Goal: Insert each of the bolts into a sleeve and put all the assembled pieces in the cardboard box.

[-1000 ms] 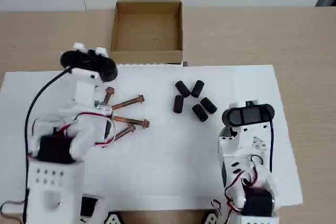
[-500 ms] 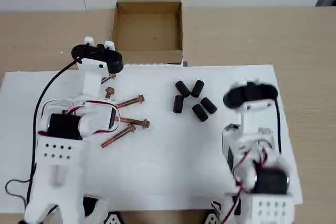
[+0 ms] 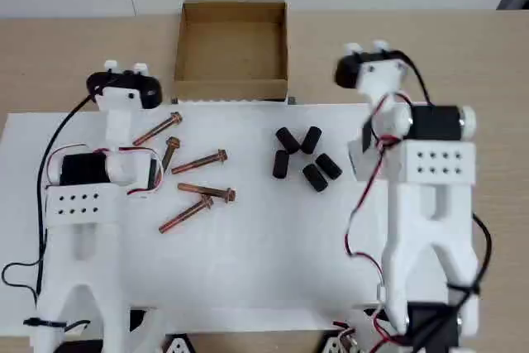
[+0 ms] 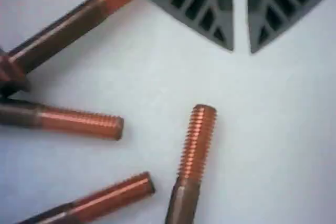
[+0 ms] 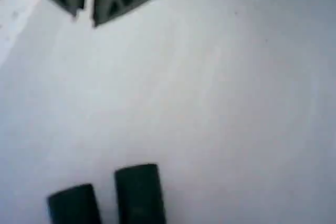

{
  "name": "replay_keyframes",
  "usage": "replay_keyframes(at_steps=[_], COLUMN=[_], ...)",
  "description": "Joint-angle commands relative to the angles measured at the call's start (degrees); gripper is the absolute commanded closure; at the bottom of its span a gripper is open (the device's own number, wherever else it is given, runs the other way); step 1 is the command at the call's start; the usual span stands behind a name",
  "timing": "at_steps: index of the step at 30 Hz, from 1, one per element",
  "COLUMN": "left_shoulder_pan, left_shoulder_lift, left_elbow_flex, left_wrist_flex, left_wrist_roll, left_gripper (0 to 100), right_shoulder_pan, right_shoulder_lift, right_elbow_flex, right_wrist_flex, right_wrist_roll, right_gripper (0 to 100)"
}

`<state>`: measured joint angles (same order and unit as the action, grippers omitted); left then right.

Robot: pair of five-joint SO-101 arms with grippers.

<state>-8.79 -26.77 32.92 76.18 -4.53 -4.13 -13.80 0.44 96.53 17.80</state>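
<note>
Status on the table: a white sheet covers the near part. The cardboard box stands on bare wood just past the sheet's far edge, open side up, its floor bare.

Five bolts lie loose on the left half of the sheet, scattered at differing angles. Five black sleeves lie in a tight cluster right of the sheet's centre, well apart from the bolts. Bolts and sleeves are all separate pieces.

The left arm stands over the sheet's left side, its head near the far left corner. Left gripper: jaws nearly together, a narrow slit between the tips, nothing held. The tips hang just beside the threaded end of the steep bolt next to the far-left one. Three more bolt ends lie near it on the sheet.

The right arm stands over the sheet's right side, its head near the far edge, right of the box. Right gripper: jaws nearly together, a thin slit between the tips, nothing held, above bare sheet. In the right wrist view two sleeves lie side by side, well apart from the tips.
</note>
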Motion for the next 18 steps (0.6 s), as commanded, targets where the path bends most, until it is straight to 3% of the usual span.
replay_keyframes(at_steps=[1, 7, 10, 18], left_shoulder_pan=[-0.53, -0.35, -0.35, -0.26], left_shoulder_lift=[2.55, 6.95, 7.91, 8.09], left_elbow_flex=[-1.36, -1.27, -1.27, -1.36], left_wrist_flex=[-0.70, -1.05, -1.05, -1.05], left_wrist_roll=[-0.35, -0.09, -0.09, -0.35], left_gripper=[99, 99, 99, 99], right_shoulder_pan=[-5.58, -12.97, -13.41, -13.49], right_shoulder_lift=[3.03, 9.36, 13.23, 20.35], right_elbow_flex=[-3.96, -3.96, -4.13, -4.22], right_wrist_flex=[0.57, 0.48, -0.75, -7.43], right_wrist_roll=[4.31, 4.22, 4.22, 4.48], right_gripper=[99.5, 95.5, 89.4, 88.5])
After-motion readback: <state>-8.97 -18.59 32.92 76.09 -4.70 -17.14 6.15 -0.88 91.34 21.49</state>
